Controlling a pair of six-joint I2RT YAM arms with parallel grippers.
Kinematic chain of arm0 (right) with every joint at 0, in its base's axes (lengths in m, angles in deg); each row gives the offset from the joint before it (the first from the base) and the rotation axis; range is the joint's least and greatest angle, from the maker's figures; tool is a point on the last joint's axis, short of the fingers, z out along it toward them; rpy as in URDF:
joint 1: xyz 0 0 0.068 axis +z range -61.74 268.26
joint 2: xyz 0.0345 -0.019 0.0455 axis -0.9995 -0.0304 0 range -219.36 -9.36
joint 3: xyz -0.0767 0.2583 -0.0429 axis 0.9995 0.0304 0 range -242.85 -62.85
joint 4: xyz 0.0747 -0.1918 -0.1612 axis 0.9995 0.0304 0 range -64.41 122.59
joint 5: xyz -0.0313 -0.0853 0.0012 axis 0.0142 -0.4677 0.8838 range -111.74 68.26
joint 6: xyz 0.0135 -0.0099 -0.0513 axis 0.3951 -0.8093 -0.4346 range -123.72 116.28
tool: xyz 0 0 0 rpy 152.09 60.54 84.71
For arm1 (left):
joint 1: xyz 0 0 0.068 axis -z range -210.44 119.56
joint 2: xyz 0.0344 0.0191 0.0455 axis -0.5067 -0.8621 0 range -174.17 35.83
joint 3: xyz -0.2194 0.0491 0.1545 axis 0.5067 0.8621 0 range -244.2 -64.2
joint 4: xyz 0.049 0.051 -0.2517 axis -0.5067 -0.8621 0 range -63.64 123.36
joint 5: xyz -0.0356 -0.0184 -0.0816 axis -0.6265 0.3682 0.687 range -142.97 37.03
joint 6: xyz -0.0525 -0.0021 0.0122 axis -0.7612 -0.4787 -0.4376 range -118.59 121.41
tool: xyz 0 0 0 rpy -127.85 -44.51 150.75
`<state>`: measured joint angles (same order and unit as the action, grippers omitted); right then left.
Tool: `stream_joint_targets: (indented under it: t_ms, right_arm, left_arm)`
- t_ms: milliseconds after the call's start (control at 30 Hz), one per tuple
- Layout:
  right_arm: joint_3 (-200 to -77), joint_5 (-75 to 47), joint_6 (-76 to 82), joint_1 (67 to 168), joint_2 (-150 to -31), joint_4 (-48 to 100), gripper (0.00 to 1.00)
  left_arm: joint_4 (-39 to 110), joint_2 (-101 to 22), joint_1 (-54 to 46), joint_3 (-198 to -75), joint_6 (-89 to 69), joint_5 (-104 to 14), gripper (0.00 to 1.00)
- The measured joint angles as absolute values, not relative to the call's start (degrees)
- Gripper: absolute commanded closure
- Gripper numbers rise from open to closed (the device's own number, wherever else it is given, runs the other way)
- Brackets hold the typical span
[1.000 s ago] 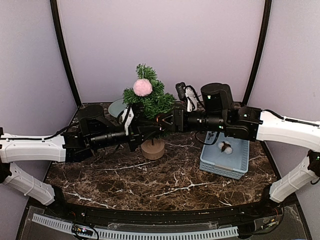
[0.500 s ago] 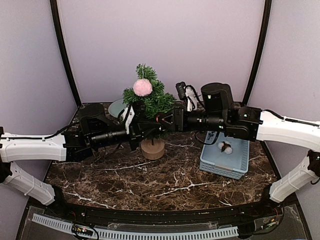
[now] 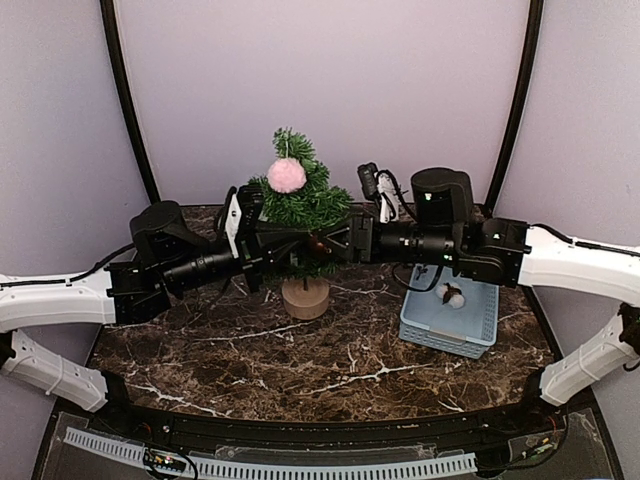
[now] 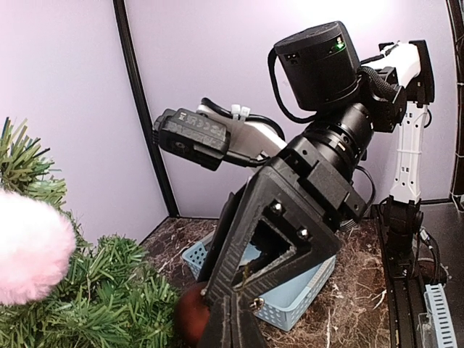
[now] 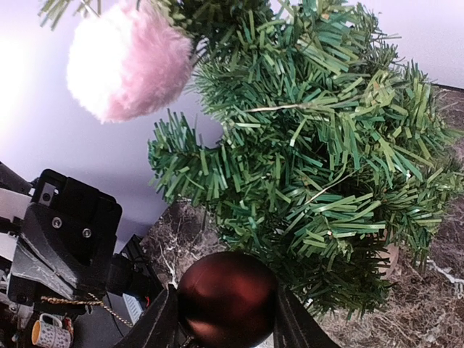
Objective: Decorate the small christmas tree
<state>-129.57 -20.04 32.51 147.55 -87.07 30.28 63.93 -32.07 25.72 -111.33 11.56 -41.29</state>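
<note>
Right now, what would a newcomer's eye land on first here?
The small christmas tree stands at the back middle of the marble table, with a fluffy pink pom-pom hanging near its top. Both arms meet in front of it: the right gripper holds a dark red bauble at the lower branches, while the left gripper pinches a thin gold thread beside it. A blue basket sits to the right.

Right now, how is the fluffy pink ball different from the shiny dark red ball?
The fluffy pink pom-pom is fuzzy; the shiny dark red bauble is smooth. The pom-pom hangs high on the small christmas tree; the bauble sits lower, gripped in the right pincer. Both are round ornaments.
</note>
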Motion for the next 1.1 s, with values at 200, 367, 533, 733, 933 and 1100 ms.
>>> stream_joint_targets:
  t_ms: [200,367,533,733,933,1100]
  right_arm:
    - [-128.5,-20.0,32.8,147.6,-85.5,28.5,0.44]
    - [-128.0,-19.9,33.0,147.7,-85.5,28.4,0.37]
    - [-126.0,-19.8,32.8,147.7,-84.6,27.2,0.34]
    - [-119.0,-18.9,28.6,147.7,-79.0,21.7,0.21]
    - [-111.4,-17.2,19.9,147.8,-74.3,15.2,0.14]
    - [-108.8,-14.8,14.9,148.0,-75.9,10.1,0.08]
  left_arm:
    - [64.7,-31.8,25.7,-110.9,11.2,-41.4,1.0]
    - [65.0,-31.7,25.7,-110.9,10.6,-41.4,1.0]
    - [64.9,-30.9,25.7,-110.9,10.1,-41.1,1.0]
    - [63.5,-29.5,25.7,-111.0,9.9,-39.8,1.0]
    - [62.2,-28.9,25.7,-112.3,9.8,-38.5,1.0]
    - [61.3,-28.9,25.7,-114.5,9.6,-37.6,1.0]
